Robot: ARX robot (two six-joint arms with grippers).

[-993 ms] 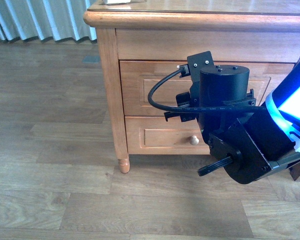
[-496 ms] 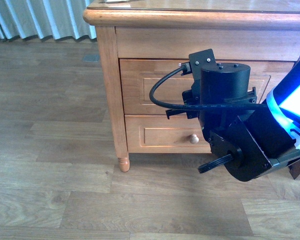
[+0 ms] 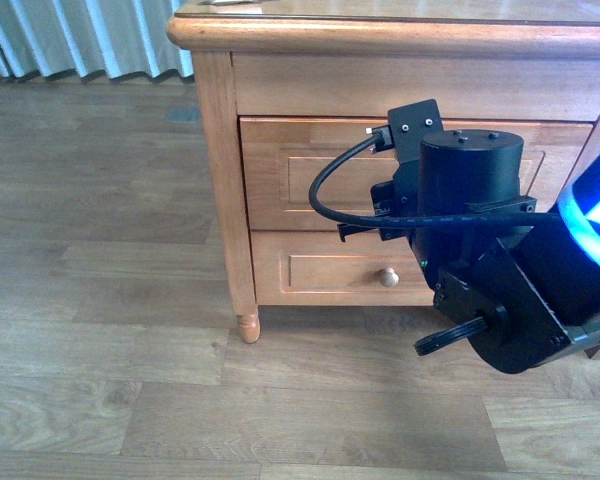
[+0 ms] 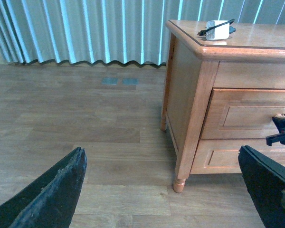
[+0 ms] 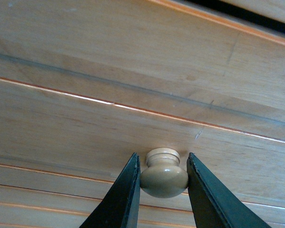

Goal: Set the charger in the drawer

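The white charger (image 4: 217, 30) with its black cable lies on top of the wooden cabinet (image 4: 194, 95). The upper drawer (image 3: 280, 175) has a recessed panel front (image 5: 133, 128) and looks pulled out very slightly. My right gripper (image 5: 163, 183) is shut on the drawer knob (image 5: 164, 174), one finger on each side of it. In the front view the right arm (image 3: 480, 260) hides that knob. My left gripper (image 4: 164, 190) is open and empty, above the floor beside the cabinet, far from the charger.
The lower drawer (image 3: 320, 272) with its own pale knob (image 3: 388, 277) sits under the upper one. A cabinet leg (image 3: 247, 328) stands on the wood floor (image 3: 110, 300). Pale curtains (image 4: 85, 28) hang behind.
My right arm has shifted slightly right and toward me while holding the knob. The upper drawer front appears to have come out a little.
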